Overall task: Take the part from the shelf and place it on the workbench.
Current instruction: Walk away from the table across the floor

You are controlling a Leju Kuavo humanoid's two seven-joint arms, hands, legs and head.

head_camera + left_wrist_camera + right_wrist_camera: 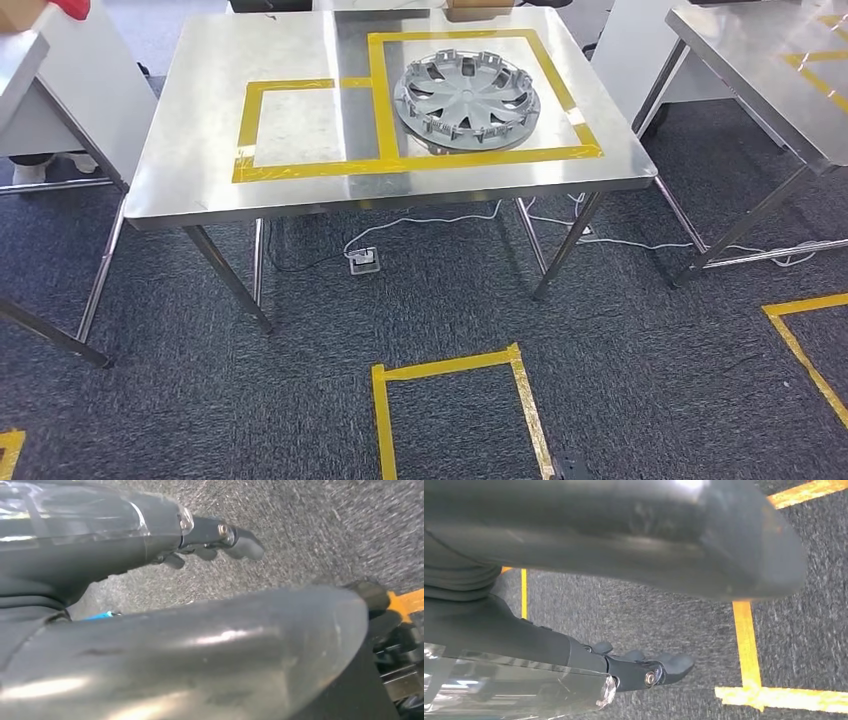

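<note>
the part, a grey wheel cover with spokes and rim clips, lies flat on the steel surface, inside the larger of two yellow tape rectangles. the smaller rectangle adjoins it on the left. white cables and a socket box lie on the grey carpet floor under the surface. a yellow tape outline marks the floor nearer the camera. a second steel table stands to the right. the left hand hangs over carpet, fingers extended, apart from the thumb, holding nothing. the right hand hangs likewise above floor tape, fingers extended, holding nothing.
</note>
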